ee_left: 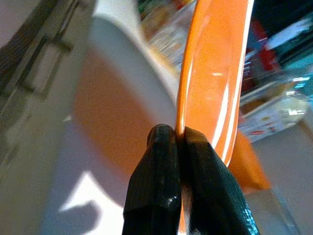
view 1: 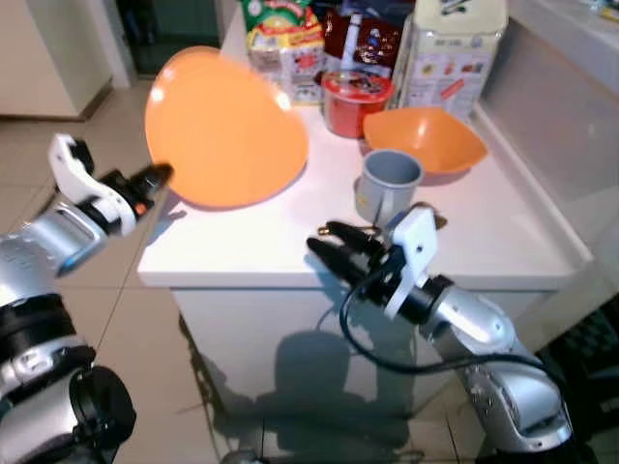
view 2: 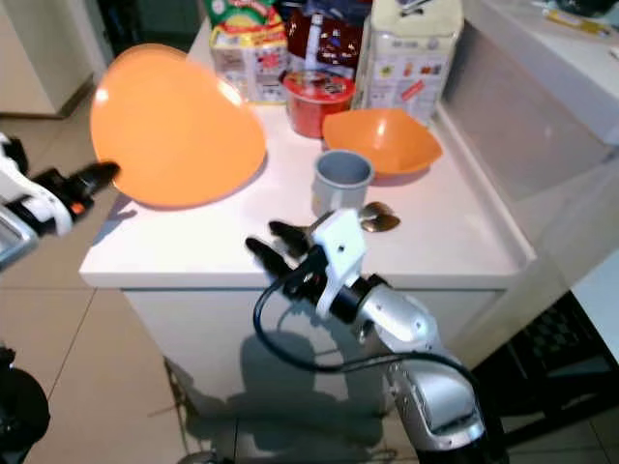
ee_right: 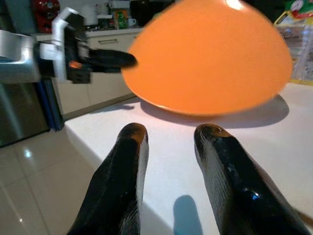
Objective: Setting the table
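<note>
My left pincer clamps orange plate rim at 8 o'clock; plate tilted above white worktop. Lower flat, clear of grey cup. Right pincer open, idle.

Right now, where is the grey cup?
The grey cup stands upright on the white table, directly before the orange bowl, just beyond the right gripper.

The printing on the food packages and tin is too blurred to read
</note>
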### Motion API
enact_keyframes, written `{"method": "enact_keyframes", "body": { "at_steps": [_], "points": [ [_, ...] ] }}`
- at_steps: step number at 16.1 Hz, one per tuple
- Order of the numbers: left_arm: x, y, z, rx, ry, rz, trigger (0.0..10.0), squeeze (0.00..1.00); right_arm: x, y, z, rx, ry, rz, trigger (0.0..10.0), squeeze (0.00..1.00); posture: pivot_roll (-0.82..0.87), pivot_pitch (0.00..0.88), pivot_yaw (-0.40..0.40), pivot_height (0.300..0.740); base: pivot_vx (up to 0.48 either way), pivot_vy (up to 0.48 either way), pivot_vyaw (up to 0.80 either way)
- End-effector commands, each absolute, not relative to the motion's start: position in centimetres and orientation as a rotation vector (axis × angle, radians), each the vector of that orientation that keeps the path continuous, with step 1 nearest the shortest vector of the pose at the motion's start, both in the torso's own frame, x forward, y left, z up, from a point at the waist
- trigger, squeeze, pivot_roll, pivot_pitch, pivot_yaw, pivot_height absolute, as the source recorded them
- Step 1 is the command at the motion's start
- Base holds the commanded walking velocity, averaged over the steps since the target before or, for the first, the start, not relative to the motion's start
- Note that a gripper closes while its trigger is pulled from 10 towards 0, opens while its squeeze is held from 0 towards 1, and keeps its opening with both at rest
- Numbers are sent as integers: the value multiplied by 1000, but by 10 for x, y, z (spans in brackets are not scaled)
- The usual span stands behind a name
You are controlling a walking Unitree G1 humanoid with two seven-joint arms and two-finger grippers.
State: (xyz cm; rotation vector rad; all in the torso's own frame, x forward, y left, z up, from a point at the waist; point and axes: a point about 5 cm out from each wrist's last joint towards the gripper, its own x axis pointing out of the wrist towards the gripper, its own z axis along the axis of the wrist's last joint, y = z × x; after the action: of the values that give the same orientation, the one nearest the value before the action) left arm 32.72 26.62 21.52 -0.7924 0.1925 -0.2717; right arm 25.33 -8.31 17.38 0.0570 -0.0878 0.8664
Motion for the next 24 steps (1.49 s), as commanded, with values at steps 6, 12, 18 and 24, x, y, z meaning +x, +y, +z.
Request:
{"method": "enact_keyframes", "body": {
  "at_steps": [6,12,18,24],
  "points": [
    [283,239,262,-628,-236,-271,10000,0,274,-108,201,133,-251,607,10000,0,71,0,-43,740,0,0,0],
    [264,192,267,-331,-303,-283,10000,0,277,-117,223,218,-311,546,10000,0,91,0,-64,740,0,0,0],
    [262,166,260,-220,-270,-339,10000,0,275,-118,219,228,-287,498,10000,0,91,0,-39,740,-84,0,0],
    [264,160,257,-203,-264,-359,10000,0,273,-122,216,234,-268,480,10000,0,91,0,-39,740,-326,0,0]
  ]
}}
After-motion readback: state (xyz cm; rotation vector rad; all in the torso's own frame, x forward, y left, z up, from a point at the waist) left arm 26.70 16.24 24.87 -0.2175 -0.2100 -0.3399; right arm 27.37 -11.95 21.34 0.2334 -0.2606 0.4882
